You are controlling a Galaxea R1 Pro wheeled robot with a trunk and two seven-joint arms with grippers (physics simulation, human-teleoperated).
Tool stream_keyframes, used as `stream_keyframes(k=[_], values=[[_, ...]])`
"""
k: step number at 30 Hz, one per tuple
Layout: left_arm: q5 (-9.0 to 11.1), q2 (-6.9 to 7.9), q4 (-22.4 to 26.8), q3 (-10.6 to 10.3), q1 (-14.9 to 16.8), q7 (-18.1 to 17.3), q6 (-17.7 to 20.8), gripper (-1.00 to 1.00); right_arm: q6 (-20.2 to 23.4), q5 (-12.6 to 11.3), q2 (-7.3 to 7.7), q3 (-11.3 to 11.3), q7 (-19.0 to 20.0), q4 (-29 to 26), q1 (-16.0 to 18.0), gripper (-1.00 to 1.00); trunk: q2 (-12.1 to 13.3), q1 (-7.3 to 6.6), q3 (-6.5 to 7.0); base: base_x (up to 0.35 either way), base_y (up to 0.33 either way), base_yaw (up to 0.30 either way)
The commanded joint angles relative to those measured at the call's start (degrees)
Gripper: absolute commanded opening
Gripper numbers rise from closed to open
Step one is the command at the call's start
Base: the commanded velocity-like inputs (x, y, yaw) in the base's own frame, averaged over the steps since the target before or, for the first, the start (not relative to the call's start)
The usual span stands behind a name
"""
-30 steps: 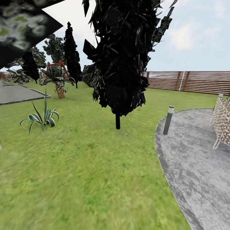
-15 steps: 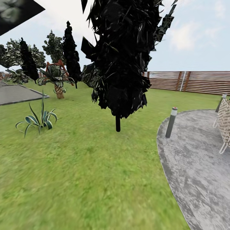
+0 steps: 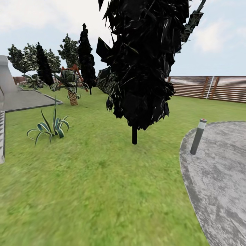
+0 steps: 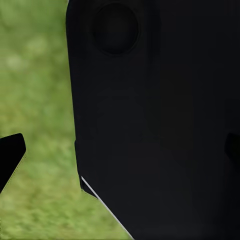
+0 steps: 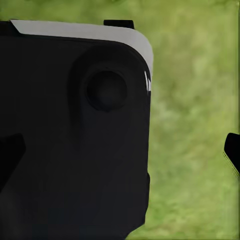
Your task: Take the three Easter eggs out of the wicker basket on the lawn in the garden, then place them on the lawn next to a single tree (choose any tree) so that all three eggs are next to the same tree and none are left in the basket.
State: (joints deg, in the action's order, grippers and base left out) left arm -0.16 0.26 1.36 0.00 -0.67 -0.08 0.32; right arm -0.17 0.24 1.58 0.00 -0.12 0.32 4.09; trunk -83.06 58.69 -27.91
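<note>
My head cam has swung left vs. half a sec ago: the whole pic slid right, so that's me turning, not the garden moving. The black columnar tree (image 3: 141, 65) now sits a bit right of centre, the spiky striped plant (image 3: 51, 127) and the small palm (image 3: 70, 83) shifted w/ it, and the short bollard (image 3: 198, 136) at the edge of the grey paved patch (image 3: 218, 177) moved toward the right edge. The woven thing that showed at the far right a moment ago has dropped out of frame, and a pale grey structure (image 3: 4, 112) has come in at the far left. The fence (image 3: 208, 88) runs across the back right. Meaning for the job: I'm in transit, scanning; no wicker basket or eggs in my sight now, so I can't say where they are, and nothing is moved yet as far as I can judge. The lawn (image 3: 92, 184) is wide open ahead. Leafy trees (image 3: 29, 58) stand far back left; prob. worse egg targets than the black one. Both wrist cams look down at blurred grass past dark bodywork; fingertips barely peek at the edges, so I can't tell how far either jaw is open, or whether anything is held.
</note>
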Motion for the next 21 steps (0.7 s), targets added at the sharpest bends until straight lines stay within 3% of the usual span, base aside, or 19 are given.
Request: stream_keyframes(k=[1, 14, 21], values=[[0.0, 0.01, 0.1, 0.0, 0.0, 0.0, 0.0, 1.0, 0.0, 0.0, 0.0, 0.0, 0.0, 0.0, 0.0, 1.0, 0.0, 0.03, -0.04, 0.332, 0.0, 0.011], [0.0, 0.01, 0.1, 0.0, 0.0, 0.0, 0.0, 1.0, 0.0, 0.0, 0.0, 0.0, 0.0, 0.0, 0.0, 1.0, 0.0, 0.03, -0.04, 0.333, 0.0, 0.009], [0.0, -0.07, 0.1, 0.0, 0.0, 0.0, 0.0, 1.0, -0.1, 0.0, 0.0, 0.0, -0.2, 0.0, 0.0, 1.0, 0.0, 0.03, -0.04, 0.332, 0.0, 0.212]])
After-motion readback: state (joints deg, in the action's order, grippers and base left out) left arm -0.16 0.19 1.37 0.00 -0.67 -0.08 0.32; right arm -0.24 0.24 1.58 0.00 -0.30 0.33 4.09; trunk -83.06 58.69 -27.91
